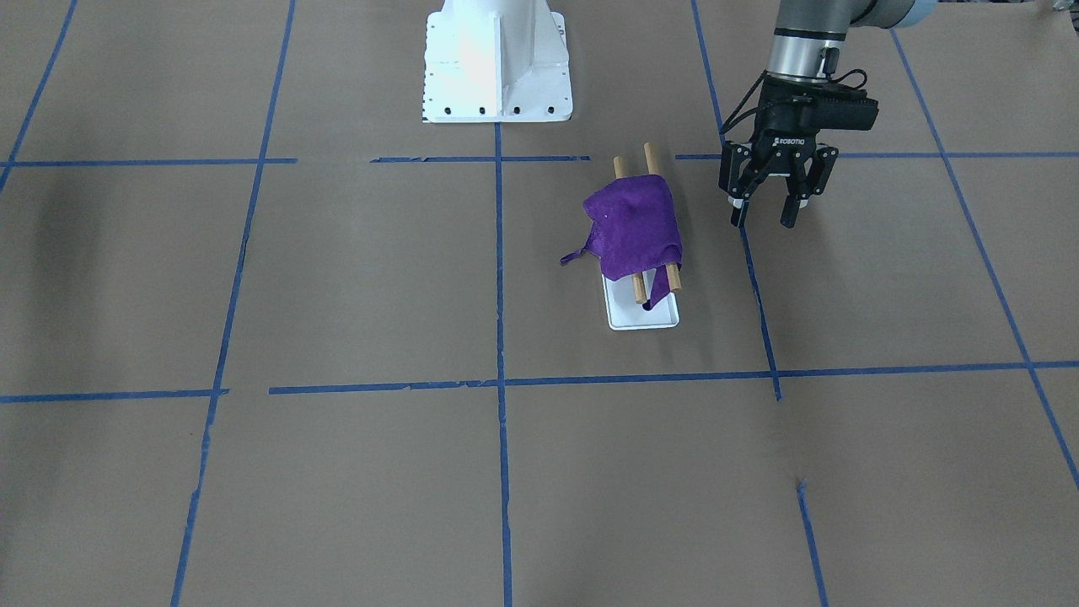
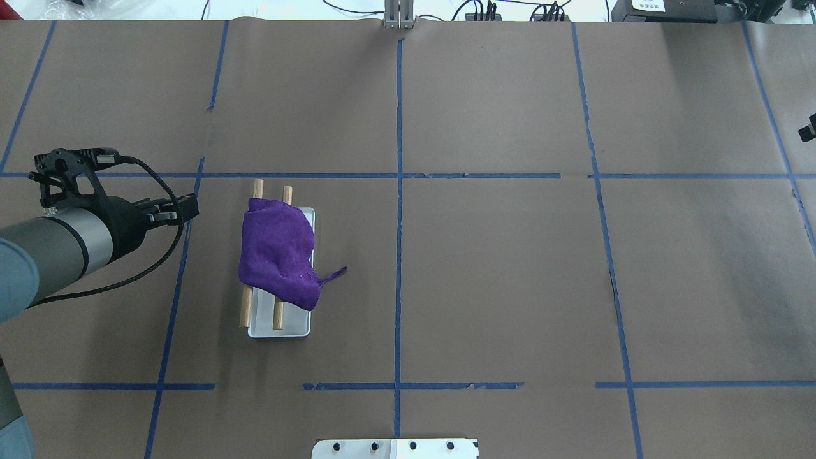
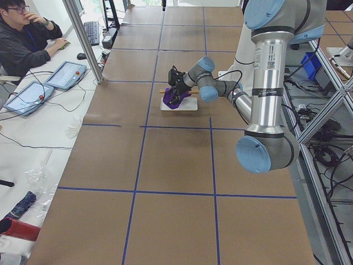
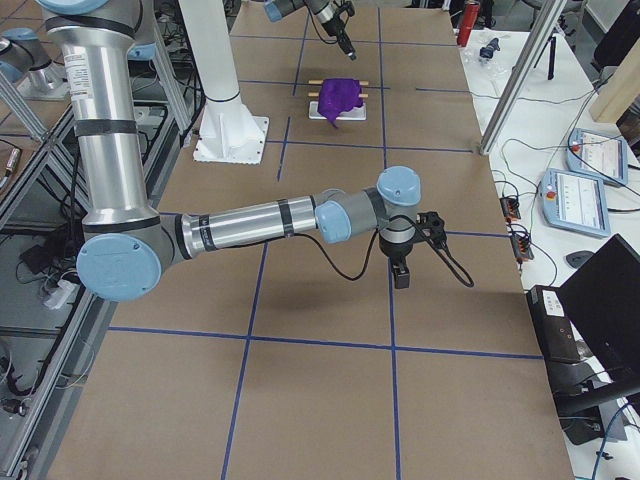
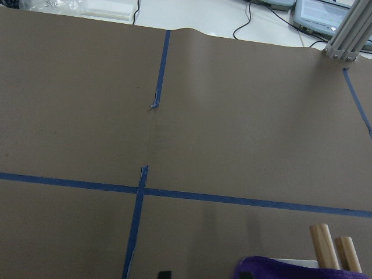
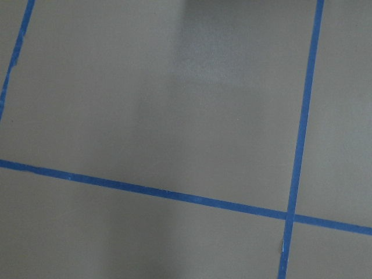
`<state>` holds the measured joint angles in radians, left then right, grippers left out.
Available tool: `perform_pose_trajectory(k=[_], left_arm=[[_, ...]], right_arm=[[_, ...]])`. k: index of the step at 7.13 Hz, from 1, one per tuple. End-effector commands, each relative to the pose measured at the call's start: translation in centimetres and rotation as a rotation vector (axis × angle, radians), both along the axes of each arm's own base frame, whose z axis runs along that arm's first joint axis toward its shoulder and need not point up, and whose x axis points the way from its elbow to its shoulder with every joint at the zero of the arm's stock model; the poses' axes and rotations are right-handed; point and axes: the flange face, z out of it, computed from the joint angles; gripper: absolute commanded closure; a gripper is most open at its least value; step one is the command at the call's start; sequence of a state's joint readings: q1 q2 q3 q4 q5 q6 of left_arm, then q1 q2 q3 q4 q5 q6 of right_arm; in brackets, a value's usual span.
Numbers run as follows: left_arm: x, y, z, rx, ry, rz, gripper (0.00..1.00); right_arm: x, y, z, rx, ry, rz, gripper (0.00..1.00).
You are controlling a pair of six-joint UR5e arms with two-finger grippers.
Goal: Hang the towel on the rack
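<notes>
The purple towel (image 1: 632,223) lies draped over the two wooden bars (image 1: 649,156) of the rack, which stands on a white tray base (image 1: 645,319). The towel's loop tag (image 1: 571,257) hangs off one side. In the overhead view the towel (image 2: 277,258) covers the far and middle part of the bars (image 2: 258,188). My left gripper (image 1: 767,211) is open and empty, hovering above the table beside the rack, apart from the towel. My right gripper (image 4: 402,278) shows only in the exterior right view, far from the rack; it is open.
The white robot base (image 1: 497,59) stands behind the rack. Blue tape lines (image 2: 398,191) divide the brown paper tabletop. An operator (image 3: 22,38) sits at a side desk with tablets (image 3: 63,74).
</notes>
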<state>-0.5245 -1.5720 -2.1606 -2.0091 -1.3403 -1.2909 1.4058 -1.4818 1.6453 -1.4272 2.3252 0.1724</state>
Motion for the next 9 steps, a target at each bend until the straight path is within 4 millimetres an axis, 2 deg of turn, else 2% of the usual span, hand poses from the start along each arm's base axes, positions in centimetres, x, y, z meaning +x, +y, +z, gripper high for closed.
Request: perform_pose_trajectory(k=[1, 3, 4, 5, 7, 8, 9], left_arm=[[-2.3, -1.3, 0.2, 0.021, -0.044, 0.099, 0.0], [-8.1, -5.1, 2.0, 0.048, -0.13, 0.169, 0.0], [-10.1, -6.9, 4.4, 0.037, -0.19, 0.192, 0.0], [-12.8, -9.0, 7.2, 0.024, -0.237, 0.25, 0.0], [-19.3, -12.9, 13.7, -0.041, -0.25, 0.391, 0.0], [-23.1, -14.3, 16.2, -0.063, -0.256, 0.424, 0.0], [-26.1, -15.3, 17.4, -0.095, -0.291, 0.448, 0.0]], right_arm=[[0.7, 1.8, 5.8, -0.074, -0.012, -0.041, 0.0], [0.9, 2.2, 9.3, -0.145, 0.006, -0.033, 0.0], [0.8, 2.0, 9.6, -0.146, 0.014, -0.036, 0.0], [0.8, 2.0, 9.7, -0.135, 0.025, -0.042, 0.0], [0.4, 1.0, 8.5, -0.123, 0.017, -0.038, 0.0], [0.6, 1.0, 8.4, -0.124, 0.012, -0.033, 0.0], [0.5, 1.0, 8.4, -0.127, 0.006, -0.033, 0.0]])
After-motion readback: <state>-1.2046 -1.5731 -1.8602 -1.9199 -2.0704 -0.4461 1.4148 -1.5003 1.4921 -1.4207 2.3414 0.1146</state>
